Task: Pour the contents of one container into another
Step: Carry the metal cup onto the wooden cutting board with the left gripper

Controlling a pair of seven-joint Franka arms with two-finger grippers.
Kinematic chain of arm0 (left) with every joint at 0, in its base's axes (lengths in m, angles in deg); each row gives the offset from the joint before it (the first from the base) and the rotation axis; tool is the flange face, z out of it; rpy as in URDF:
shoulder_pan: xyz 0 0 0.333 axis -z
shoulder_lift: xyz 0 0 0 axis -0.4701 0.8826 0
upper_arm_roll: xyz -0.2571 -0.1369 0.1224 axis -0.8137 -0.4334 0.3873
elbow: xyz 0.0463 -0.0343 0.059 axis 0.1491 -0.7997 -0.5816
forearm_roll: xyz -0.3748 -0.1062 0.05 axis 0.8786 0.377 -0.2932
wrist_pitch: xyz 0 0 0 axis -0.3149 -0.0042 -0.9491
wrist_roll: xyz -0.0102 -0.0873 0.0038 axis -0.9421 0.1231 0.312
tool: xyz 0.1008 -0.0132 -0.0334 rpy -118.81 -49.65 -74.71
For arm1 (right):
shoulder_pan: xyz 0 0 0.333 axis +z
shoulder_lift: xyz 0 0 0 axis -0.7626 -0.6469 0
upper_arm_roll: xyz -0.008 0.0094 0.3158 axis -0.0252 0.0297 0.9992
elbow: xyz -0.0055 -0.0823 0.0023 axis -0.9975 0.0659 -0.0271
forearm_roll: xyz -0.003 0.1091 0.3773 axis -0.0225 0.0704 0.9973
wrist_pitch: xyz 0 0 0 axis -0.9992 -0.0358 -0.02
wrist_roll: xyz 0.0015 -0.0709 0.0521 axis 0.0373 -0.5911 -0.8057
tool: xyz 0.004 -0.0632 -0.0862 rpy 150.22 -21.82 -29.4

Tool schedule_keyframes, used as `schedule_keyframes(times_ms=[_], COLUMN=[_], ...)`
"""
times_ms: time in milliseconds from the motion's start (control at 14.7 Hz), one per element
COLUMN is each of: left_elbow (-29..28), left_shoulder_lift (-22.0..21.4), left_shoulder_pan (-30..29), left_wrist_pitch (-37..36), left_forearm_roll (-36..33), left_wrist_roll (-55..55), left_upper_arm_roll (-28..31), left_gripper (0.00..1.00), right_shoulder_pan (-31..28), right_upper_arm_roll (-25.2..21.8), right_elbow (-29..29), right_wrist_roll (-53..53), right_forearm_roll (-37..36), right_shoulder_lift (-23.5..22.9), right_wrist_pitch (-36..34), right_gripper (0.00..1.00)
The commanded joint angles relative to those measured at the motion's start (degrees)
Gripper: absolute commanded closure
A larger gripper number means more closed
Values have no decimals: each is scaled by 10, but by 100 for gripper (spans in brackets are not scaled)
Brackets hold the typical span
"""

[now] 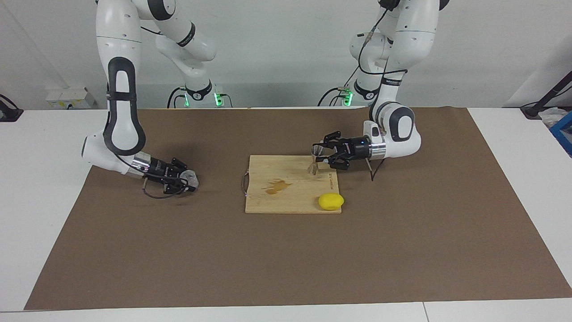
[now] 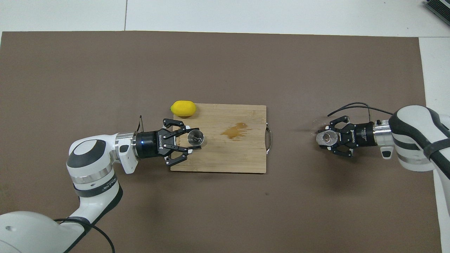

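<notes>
My right gripper [image 1: 189,180] is low over the brown mat toward the right arm's end of the table, shut on the small clear glass tumbler [image 1: 193,178], which is upright with its open rim showing in the overhead view [image 2: 325,137]. My left gripper [image 1: 320,154] reaches sideways over the edge of the cutting board nearest the robots and is shut on the silver hourglass jigger [image 1: 313,162]. The jigger is held up over the board, roughly upright, and its round mouth shows in the overhead view [image 2: 195,138]. The grippers [image 2: 194,138] [image 2: 323,138] are far apart.
A bamboo cutting board [image 1: 290,201] lies mid-table with an amber stain [image 1: 277,185] on it and a metal handle [image 1: 244,184] at the right arm's end. A yellow lemon [image 1: 330,201] rests at its corner farthest from the robots. A brown mat [image 1: 286,259] covers the table.
</notes>
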Motion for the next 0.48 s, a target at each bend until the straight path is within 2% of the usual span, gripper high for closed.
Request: schedule_keyframes(times_ms=[0,408], left_elbow=[-11,31], left_shoulder_lift=[-16,3], left_shoulder_pan=[65,164], left_wrist_pitch=[51,148], left_forearm_roll=[67,171], left_wrist_roll=[-3,-15], left_upper_arm_roll=[10,10], left_gripper=[71,71], right_shoulder_pan=[-5,-5], right_upper_arm_roll=[0,0], right_elbow=[-20,-20], right_wrist_roll=[-29,-29], right_forearm_roll=[19,19], right_shoulder_lift=[13,13], right_wrist_pitch=[8,9], right_gripper=[77,77])
